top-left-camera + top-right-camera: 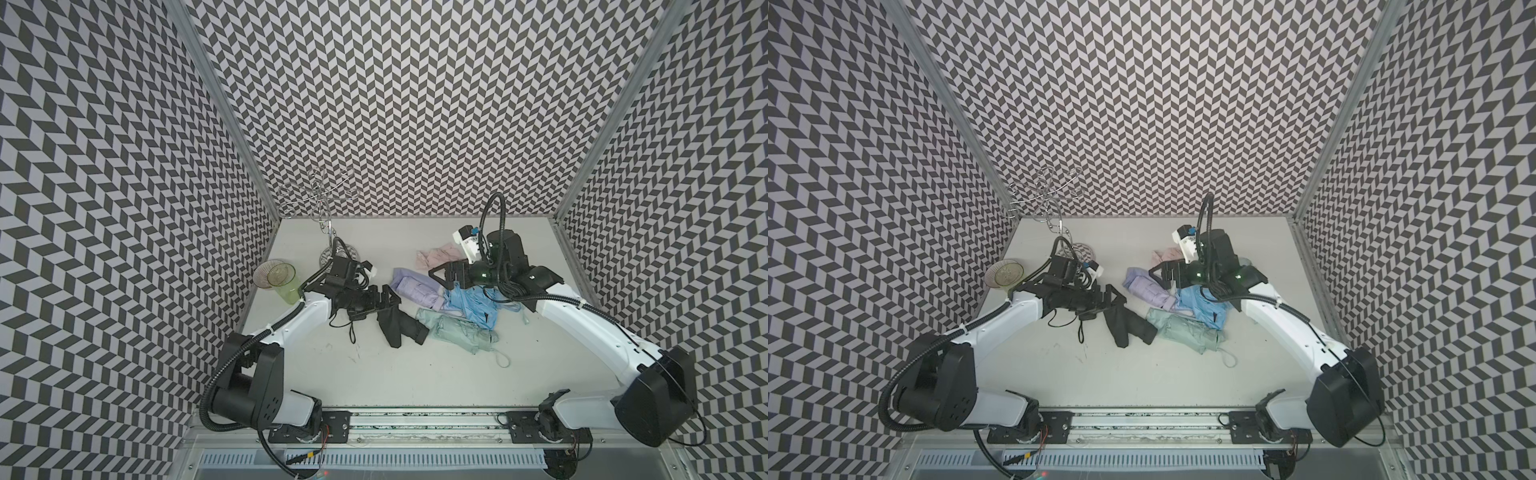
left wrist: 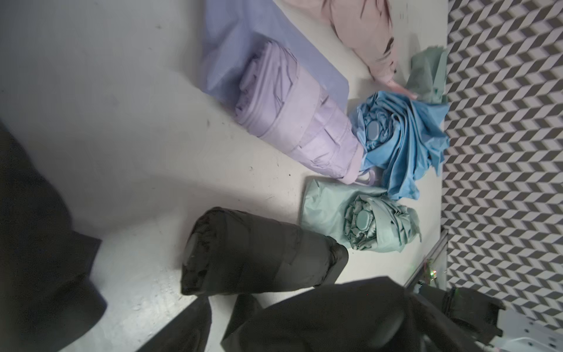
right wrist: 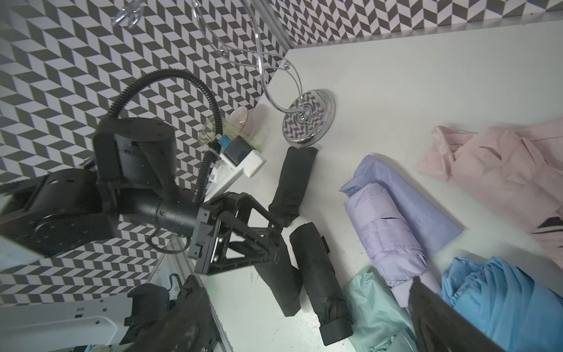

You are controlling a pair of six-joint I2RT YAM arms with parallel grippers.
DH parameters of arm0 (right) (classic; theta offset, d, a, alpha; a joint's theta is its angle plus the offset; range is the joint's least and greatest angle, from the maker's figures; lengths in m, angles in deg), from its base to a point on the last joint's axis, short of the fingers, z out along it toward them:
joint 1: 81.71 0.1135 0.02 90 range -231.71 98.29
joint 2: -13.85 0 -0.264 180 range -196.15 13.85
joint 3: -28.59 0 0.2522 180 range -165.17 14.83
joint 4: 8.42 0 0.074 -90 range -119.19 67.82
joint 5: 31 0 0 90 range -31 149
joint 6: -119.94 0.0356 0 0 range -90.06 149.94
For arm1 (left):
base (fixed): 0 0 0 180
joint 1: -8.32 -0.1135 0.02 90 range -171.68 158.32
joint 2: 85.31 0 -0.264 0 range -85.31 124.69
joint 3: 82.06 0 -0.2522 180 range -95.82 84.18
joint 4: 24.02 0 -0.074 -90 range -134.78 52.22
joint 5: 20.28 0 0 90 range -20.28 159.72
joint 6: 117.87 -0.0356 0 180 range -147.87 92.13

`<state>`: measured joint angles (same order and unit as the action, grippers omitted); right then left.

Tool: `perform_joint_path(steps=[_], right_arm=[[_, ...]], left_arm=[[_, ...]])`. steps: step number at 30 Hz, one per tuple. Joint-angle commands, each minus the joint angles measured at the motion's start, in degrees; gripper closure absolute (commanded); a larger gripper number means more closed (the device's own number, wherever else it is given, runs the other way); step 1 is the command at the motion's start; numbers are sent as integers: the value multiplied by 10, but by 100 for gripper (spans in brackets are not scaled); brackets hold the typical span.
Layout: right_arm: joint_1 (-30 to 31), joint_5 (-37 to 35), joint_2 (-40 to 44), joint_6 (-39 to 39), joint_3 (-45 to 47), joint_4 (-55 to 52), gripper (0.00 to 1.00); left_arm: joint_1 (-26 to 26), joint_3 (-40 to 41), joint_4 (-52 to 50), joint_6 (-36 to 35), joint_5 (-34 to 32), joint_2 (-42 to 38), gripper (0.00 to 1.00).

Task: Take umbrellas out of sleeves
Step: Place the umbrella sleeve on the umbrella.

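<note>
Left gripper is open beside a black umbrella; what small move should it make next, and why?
Probably lift up and away. The left gripper stands open and holds nothing, and the black umbrella lies free on the table beside it.

We are wearing white shells point(image 1: 301, 318) with black joints point(image 1: 253, 386); ribbed black hoses point(image 3: 170, 74) are running along us; the left gripper point(image 3: 282, 240) is showing trussed black fingers point(image 3: 243, 265).
</note>
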<state>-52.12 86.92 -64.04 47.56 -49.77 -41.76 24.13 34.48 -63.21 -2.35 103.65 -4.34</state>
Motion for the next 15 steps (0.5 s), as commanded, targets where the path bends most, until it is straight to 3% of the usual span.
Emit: perform_joint_path(steps=[1,2,3,5,8,12,15], right_arm=[[17,18,18,-2,34,39,0],[20,34,25,3,51,60,1],[25,55,32,4,69,87,2],[51,45,37,-15,97,112,5],[96,37,21,-29,139,154,6],[138,18,-28,-8,121,176,8],[162,-1,-57,-15,84,165,8]], left_arm=[[34,-53,0,-23,-39,-20,0],[6,-42,35,8,79,-4,0],[-14,-24,62,50,122,6,1],[-1,-46,51,29,76,-6,0],[-17,-43,78,65,127,-4,0],[-17,-79,-12,12,-35,-30,0],[-43,-68,-8,19,-95,-81,0]])
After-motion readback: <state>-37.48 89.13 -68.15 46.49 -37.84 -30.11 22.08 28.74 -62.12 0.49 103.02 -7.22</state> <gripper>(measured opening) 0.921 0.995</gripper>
